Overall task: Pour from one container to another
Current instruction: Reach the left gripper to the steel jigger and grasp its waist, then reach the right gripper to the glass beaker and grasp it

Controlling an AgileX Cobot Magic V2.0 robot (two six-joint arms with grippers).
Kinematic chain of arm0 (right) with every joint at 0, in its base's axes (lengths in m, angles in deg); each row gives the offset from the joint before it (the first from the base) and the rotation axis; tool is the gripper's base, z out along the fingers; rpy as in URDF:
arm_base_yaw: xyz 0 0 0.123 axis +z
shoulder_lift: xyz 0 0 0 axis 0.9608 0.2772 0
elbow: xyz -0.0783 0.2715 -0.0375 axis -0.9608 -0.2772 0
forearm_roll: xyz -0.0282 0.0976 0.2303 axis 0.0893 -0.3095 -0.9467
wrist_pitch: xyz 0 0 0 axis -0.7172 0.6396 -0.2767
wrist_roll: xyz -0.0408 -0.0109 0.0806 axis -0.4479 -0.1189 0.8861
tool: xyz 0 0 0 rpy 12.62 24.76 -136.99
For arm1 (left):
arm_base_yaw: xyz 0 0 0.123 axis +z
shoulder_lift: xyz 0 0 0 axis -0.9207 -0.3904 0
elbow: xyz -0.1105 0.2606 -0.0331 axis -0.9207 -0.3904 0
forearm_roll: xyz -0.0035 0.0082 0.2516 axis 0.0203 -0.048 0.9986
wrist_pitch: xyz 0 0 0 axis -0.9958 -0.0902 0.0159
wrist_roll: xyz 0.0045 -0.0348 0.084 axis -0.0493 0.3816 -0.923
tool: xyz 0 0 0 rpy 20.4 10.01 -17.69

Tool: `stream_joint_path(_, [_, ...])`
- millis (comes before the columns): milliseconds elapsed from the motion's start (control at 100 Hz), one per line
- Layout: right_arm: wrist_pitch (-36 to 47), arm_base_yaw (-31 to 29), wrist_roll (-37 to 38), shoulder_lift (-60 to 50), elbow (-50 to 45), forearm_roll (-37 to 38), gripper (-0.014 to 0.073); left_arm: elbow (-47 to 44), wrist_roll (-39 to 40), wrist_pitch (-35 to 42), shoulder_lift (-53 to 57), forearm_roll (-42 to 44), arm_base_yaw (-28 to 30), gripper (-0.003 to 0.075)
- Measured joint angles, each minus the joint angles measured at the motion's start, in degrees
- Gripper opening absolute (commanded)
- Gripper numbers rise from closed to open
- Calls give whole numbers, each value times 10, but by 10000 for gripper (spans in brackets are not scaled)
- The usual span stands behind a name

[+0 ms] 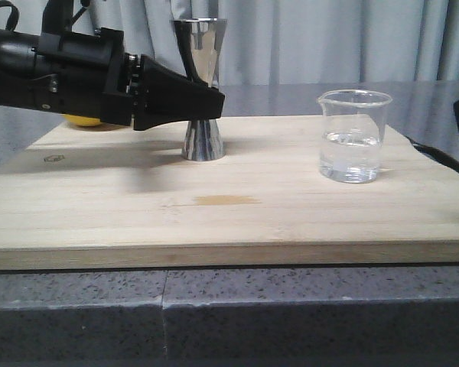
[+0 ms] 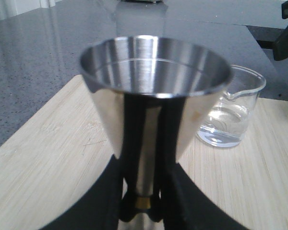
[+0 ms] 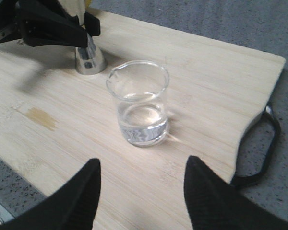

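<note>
The steel jigger (image 1: 201,46) stands upright on the wooden board (image 1: 214,229), left of centre. My left gripper (image 1: 213,103) reaches in from the left and is shut on the jigger's narrow waist; in the left wrist view its fingers (image 2: 182,201) flank the gold band and the empty upper cup of the jigger (image 2: 153,62). The clear glass beaker (image 1: 353,138), about a third full of clear liquid, stands to the right. My right gripper (image 3: 143,165) hovers open just short of the beaker (image 3: 139,103), nothing between its fingers.
A yellow object (image 1: 88,122) lies behind the left arm at the board's far left. A brownish stain (image 1: 226,200) marks the board's middle. A black loop handle (image 3: 266,148) hangs off the board's right end. Grey countertop surrounds the board; curtains hang behind.
</note>
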Motion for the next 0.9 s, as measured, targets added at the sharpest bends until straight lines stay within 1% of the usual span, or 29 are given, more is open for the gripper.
stream_joint_path(170, [-25,0,-99,42,0,-64,355,1,1,0,0,-1,0,-19])
stream_joint_path(290, [-28,0,-157,76,0,-110,358,4,24,0,0,0,0,-19])
stream_joint_path(340, [-29,0,-187,92,0,-134,374,9,35,0,0,1,0,-19])
stream_joint_path(440, [-31,0,-253,122,0,-190,435,24,51,0,0,3,0,-19])
stream_joint_path(520, [-33,0,-301,143,0,-228,452,36,55,0,0,3,0,-19])
stream_joint_path(640, [-49,0,-332,180,7,-247,452,48,61,0,1,3,0,-19])
stream_joint_path(900, [-79,0,-352,257,55,-254,452,50,69,0,1,5,0,-19])
